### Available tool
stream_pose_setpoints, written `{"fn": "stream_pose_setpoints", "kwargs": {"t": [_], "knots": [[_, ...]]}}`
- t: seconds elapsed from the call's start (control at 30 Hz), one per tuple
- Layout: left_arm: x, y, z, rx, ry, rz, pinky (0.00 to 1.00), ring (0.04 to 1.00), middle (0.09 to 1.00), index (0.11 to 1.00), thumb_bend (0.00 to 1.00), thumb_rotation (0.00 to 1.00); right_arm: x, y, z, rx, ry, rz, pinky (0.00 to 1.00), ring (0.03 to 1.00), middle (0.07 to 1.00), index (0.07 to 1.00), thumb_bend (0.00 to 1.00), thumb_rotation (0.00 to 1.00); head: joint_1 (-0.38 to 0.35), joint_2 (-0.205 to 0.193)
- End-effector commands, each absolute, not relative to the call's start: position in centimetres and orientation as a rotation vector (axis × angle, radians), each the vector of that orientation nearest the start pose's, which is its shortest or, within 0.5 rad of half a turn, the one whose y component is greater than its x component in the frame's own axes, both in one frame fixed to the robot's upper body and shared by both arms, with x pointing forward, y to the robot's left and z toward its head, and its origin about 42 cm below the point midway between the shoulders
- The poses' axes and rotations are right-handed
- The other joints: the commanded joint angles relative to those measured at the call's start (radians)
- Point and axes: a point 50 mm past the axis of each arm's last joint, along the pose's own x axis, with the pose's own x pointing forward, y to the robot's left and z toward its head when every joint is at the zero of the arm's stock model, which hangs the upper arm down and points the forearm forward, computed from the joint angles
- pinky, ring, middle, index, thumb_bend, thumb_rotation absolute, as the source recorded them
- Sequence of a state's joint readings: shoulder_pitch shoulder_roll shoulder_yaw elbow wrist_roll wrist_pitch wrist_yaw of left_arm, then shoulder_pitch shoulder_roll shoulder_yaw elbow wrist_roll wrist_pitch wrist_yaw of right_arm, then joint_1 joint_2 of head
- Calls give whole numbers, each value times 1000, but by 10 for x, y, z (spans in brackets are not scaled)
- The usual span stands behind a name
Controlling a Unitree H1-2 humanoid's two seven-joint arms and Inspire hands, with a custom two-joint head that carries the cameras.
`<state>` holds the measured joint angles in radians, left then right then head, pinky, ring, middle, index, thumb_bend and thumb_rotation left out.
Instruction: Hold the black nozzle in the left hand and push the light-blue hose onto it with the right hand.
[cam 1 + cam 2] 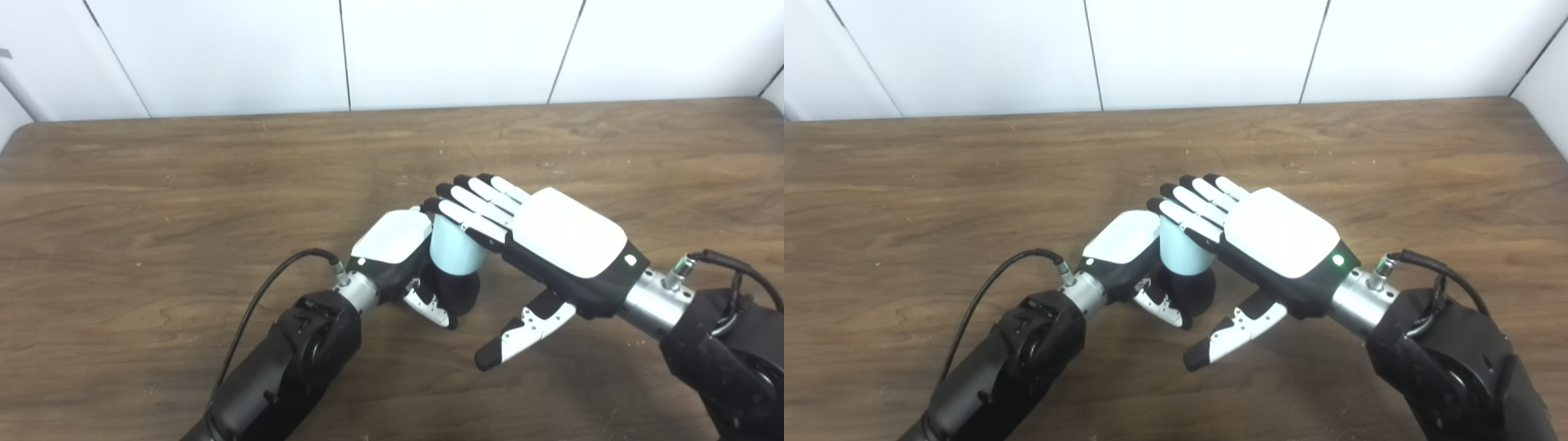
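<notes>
At frame centre, our left hand [398, 257] is gripping the nozzle [456, 293]; our right hand [551, 242] is lying flat, fingers spread, atop the hose [452, 250].

No text, label, brand, number or sign can be read in either view.
</notes>
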<state>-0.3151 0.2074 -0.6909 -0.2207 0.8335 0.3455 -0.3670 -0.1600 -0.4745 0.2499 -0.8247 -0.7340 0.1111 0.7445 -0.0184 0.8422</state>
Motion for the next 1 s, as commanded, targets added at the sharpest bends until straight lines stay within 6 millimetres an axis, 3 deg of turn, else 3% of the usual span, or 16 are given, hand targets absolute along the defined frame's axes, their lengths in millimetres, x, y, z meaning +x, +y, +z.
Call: {"fn": "stream_pose_setpoints", "kwargs": {"t": [0.0,0.97], "knots": [[281,101,120,1214,63,-881,1000,702,497,476,522,0,228,-206,272,-1343,-407,824,1000,1000,993,983,715,1000,-1,1],[283,100,121,1177,74,-880,1000,733,532,443,517,0,226,-202,267,-1376,-374,851,1000,1000,989,964,721,1000,2,8]]}}
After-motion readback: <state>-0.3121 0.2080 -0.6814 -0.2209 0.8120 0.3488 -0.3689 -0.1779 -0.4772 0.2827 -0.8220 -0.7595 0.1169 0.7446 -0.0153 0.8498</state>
